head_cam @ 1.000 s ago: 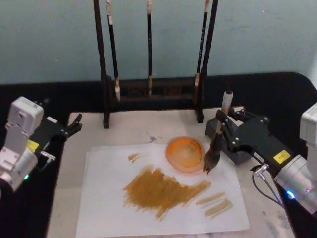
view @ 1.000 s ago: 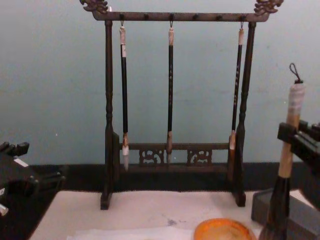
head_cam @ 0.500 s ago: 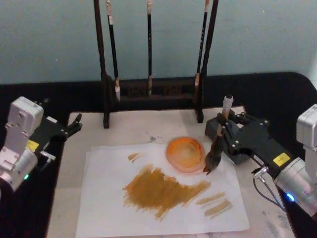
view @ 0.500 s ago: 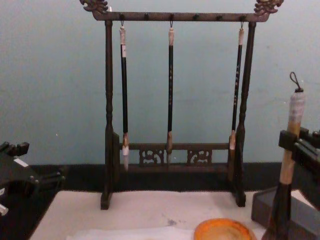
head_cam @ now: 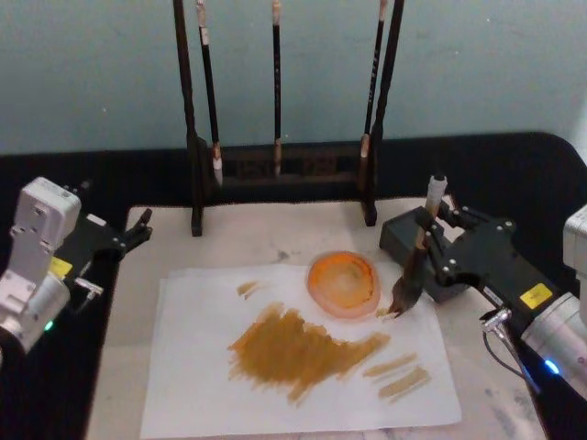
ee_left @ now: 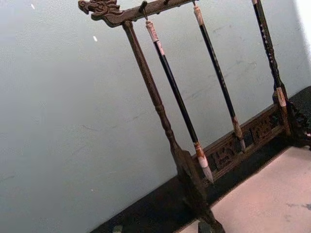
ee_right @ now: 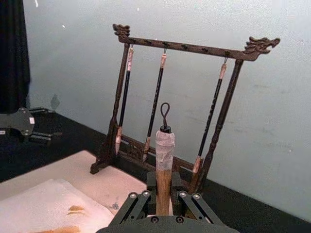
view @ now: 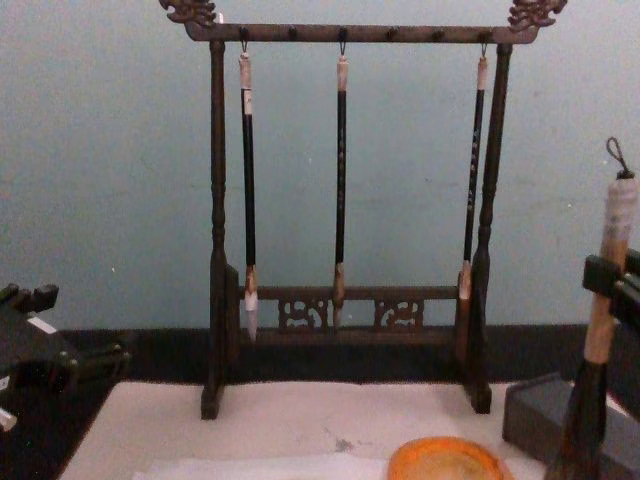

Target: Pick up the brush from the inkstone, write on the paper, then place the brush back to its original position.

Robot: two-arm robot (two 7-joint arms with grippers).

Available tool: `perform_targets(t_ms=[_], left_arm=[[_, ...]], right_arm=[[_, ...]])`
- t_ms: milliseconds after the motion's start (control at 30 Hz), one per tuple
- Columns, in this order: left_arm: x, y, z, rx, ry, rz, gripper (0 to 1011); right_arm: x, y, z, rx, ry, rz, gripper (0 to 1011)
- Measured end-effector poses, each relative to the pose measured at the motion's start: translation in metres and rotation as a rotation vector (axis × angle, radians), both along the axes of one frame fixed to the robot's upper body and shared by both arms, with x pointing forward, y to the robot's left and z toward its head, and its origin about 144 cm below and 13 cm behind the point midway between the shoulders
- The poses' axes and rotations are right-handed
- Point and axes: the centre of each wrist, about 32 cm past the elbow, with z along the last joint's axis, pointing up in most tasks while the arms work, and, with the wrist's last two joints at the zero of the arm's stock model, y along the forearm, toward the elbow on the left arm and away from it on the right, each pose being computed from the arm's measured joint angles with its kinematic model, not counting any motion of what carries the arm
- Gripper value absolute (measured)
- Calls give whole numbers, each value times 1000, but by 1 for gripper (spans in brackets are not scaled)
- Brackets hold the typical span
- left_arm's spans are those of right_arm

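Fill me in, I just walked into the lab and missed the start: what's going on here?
The right pincer is shut on the brush, holding it tilted with its bristles down at the paper, just right of the orange dish. The paper already carries broad ochre strokes. The dark inkstone block sits just behind the brush. The left pincer is parked at the table's left edge.

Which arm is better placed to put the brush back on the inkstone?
The right. The right gripper holds the brush by its handle, with the bristles at the right edge of the paper, and the dark inkstone lies just beside it. The left gripper sits far off on the left.
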Motion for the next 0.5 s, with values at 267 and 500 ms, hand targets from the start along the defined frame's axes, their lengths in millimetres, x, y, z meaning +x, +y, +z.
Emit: perform_targets(t_ms=[267,500], left_arm=[[0,0,0,0,0,0,1010],[0,0,0,0,0,0,1010]], right_arm=[[-5,-3,3,-18,-5,-14,177],[-7,-7,6,-37,-11,-29,177]])
